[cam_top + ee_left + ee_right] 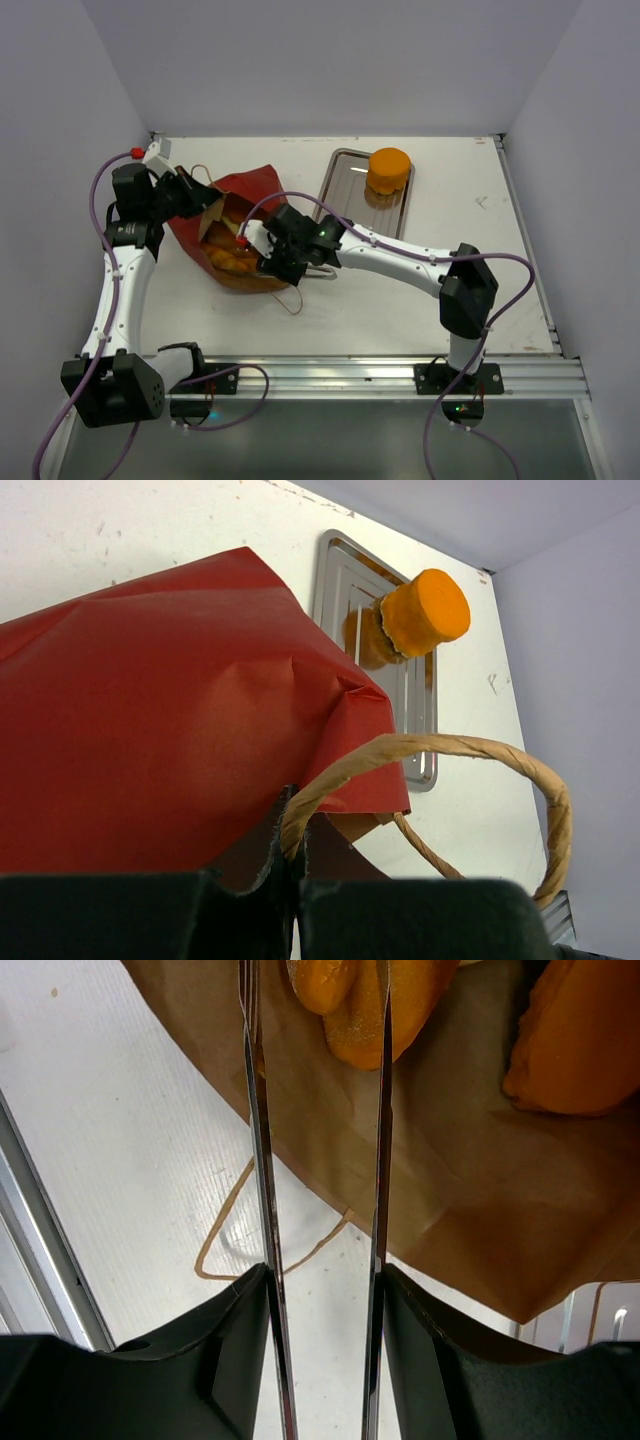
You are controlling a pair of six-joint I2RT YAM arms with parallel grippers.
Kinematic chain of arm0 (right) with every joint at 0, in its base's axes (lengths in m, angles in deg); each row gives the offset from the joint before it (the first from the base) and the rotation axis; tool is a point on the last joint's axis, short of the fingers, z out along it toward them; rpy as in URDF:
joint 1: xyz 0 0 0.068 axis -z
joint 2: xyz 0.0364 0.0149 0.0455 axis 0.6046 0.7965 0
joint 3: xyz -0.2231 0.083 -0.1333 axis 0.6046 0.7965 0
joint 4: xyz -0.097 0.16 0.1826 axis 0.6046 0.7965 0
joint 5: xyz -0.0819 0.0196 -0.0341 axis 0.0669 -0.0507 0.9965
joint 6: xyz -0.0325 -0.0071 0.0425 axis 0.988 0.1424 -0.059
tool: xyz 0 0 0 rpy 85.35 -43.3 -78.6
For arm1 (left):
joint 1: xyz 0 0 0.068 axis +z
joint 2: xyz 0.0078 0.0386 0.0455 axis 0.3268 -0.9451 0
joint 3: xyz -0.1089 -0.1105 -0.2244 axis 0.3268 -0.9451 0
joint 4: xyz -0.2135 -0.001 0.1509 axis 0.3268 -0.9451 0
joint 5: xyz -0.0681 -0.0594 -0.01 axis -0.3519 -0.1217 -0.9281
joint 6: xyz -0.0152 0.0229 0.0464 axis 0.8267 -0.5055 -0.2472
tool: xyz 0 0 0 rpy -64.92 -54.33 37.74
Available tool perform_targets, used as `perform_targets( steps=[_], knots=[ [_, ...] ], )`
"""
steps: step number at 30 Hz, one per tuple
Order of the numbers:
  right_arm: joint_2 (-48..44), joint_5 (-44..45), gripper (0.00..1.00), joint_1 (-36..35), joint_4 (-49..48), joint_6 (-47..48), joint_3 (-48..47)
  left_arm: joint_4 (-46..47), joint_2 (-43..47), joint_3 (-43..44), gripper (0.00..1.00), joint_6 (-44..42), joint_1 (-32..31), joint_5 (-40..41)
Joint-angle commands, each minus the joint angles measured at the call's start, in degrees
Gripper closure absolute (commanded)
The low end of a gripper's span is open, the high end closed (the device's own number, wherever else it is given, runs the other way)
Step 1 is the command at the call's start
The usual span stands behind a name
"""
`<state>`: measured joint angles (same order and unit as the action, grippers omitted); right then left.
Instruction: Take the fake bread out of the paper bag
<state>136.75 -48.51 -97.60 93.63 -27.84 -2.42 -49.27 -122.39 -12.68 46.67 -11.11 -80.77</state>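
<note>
Paper bag (250, 185) is laid on its side at the left of the table (470, 230), close to the left wall. The mouth is turned up and toward the near right; the long axis is obscured by crumpling. Fake bread (232, 258) is seen on the brown lining. 1 round bun (388, 168) is stood on the tray (340, 180), just beside the bag's far corner. Left gripper (208, 197) is closed on the bag's upper rim. Right gripper (258, 256) is held half open at the mouth with metal tongs between its fingers; 1 roll (350, 1010) is seen past its tips. Bare table is noted right of the tray.
</note>
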Motion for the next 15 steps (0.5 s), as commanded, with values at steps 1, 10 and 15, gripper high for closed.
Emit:
perform_targets(
  steps=[1, 10, 15],
  knots=[
    [-3.78, -2.24, 0.5, 0.64, -1.04, -3.29, 0.56, 0.5, 1.23, -0.14, 1.0, 0.15, 0.38, -1.65],
    [-4.57, -4.27, 0.51, 1.78, -1.57, -6.71, 1.17, 0.76, 1.41, -0.23, 1.0, 0.41, 0.29, -1.65],
    [-3.87, -6.46, 0.53, 2.48, -1.74, -7.86, 1.52, 1.02, 1.32, -0.32, 1.0, 0.59, 0.38, -1.65]
  ],
)
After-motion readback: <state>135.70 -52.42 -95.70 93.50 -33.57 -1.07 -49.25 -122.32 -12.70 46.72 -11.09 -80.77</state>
